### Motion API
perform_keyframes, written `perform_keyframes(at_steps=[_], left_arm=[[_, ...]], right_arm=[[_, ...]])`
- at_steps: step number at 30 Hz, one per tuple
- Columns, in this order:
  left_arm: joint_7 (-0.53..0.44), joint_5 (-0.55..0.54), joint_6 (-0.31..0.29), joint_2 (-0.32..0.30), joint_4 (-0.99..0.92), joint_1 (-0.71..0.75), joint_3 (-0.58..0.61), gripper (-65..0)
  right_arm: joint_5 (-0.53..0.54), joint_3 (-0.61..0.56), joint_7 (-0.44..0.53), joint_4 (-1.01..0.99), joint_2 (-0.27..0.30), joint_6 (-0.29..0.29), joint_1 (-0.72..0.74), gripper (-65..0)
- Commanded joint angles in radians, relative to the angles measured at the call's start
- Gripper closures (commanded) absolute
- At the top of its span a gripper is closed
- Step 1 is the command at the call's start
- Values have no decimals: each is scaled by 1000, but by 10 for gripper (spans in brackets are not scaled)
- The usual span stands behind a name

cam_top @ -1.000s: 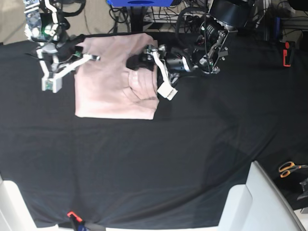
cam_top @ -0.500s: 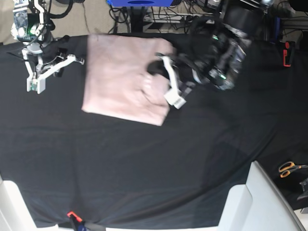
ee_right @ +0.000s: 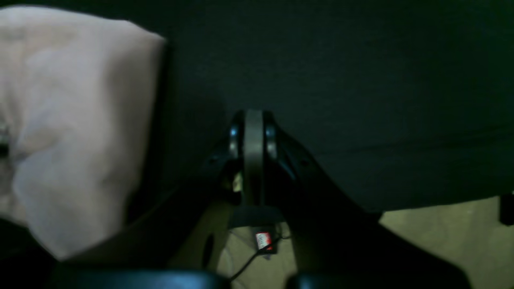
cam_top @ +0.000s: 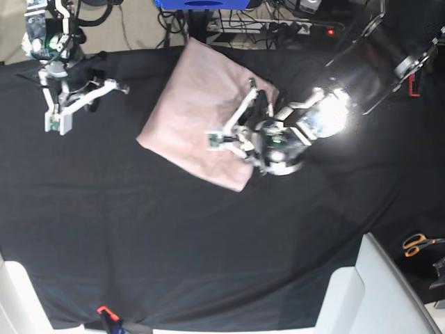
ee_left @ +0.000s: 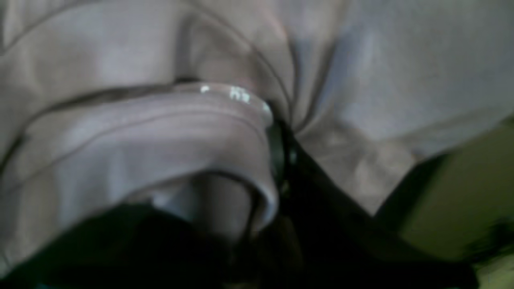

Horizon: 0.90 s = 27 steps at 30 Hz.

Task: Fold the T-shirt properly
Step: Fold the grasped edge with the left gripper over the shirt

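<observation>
Lying near the tabletop's far edge, the folded pink T-shirt (cam_top: 198,115) sits slanted on the black cover (cam_top: 208,243). The left hand (cam_top: 236,136) is clenched on a bunched fold at the shirt's right side. The right hand (cam_top: 59,115) is closed, holding nothing, well apart near the far left corner. Turning the bundle should go slowly and low, so the layers stay stacked.

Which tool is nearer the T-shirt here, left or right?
Left. The left tool is closed on the T-shirt at its edge; the right tool is shut and off to the side over the black cover, apart from it.
</observation>
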Motion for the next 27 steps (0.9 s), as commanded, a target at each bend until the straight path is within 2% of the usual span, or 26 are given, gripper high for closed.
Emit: perform_keyframes(at_steps=[1, 5, 9, 13, 20, 24, 27], left_arm=[[17, 93, 18, 8, 1, -24, -2, 0], [21, 328, 15, 65, 1, -44, 32, 0], [-12, 464, 13, 109, -7, -61, 97, 0], [-58, 529, 13, 142, -14, -62, 141, 0], [-171, 641, 15, 201, -28, -59, 143, 0], [-182, 687, 13, 229, -85, -72, 163, 0], [-184, 668, 13, 229, -126, -99, 224, 0]], right_arm=[[-5, 2, 16, 15, 9, 2, 0, -2], [-5, 4, 16, 15, 9, 2, -2, -2], [-5, 8, 14, 15, 9, 2, -2, -2], [-5, 8, 13, 15, 9, 2, 0, -2], [-5, 8, 13, 14, 9, 2, 6, -2], [-5, 10, 13, 14, 11, 2, 6, -2], [-5, 10, 13, 14, 12, 2, 6, -2]])
